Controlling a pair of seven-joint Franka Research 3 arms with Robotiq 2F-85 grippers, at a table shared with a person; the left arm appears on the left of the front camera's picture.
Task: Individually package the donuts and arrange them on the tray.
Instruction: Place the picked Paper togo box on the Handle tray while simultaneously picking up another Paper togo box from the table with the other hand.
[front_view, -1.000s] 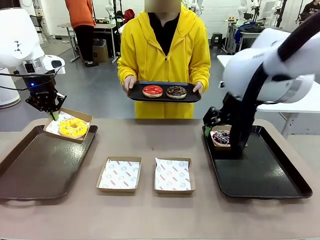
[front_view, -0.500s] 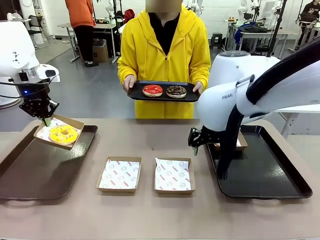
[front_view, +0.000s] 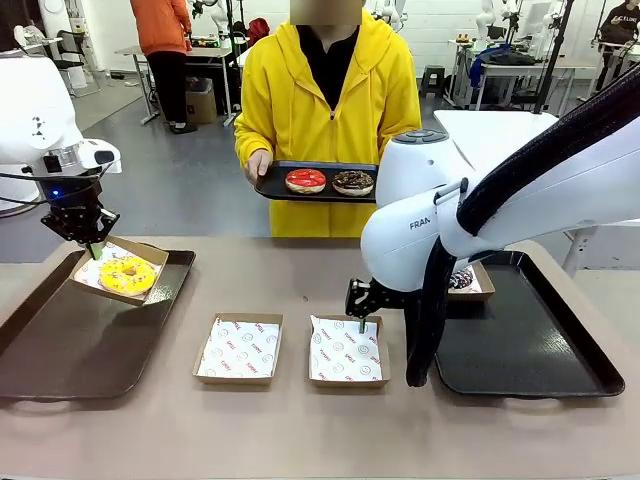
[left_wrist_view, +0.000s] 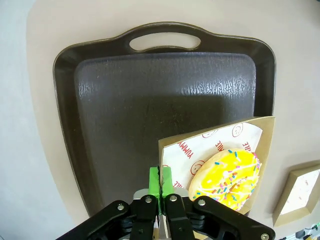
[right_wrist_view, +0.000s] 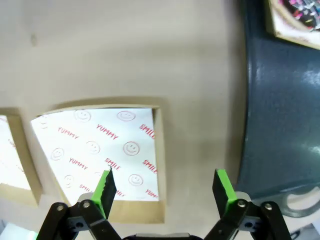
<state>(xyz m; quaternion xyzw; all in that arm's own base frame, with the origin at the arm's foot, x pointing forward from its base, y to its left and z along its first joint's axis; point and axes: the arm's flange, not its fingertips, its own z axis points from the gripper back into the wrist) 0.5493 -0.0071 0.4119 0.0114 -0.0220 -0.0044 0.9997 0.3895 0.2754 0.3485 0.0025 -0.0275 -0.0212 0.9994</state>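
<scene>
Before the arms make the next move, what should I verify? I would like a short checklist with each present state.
1. Grip: left pincer shut on the edge of the yellow donut's box: ok.
2. Load: yellow donut lies inside that box: ok.
3. Placement: box flat on the left tray: not yet.
4. Readiness: right pincer open over an empty box: ok.
5. Packaging: red donut and chocolate donut boxed: not ok, both on the person's tray.

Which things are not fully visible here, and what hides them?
- Front view: the sprinkled donut and its box are mostly behind the right arm.
- Right wrist view: the same donut is cut by the top edge.
- Left wrist view: an empty box is cut by the right edge.
</scene>
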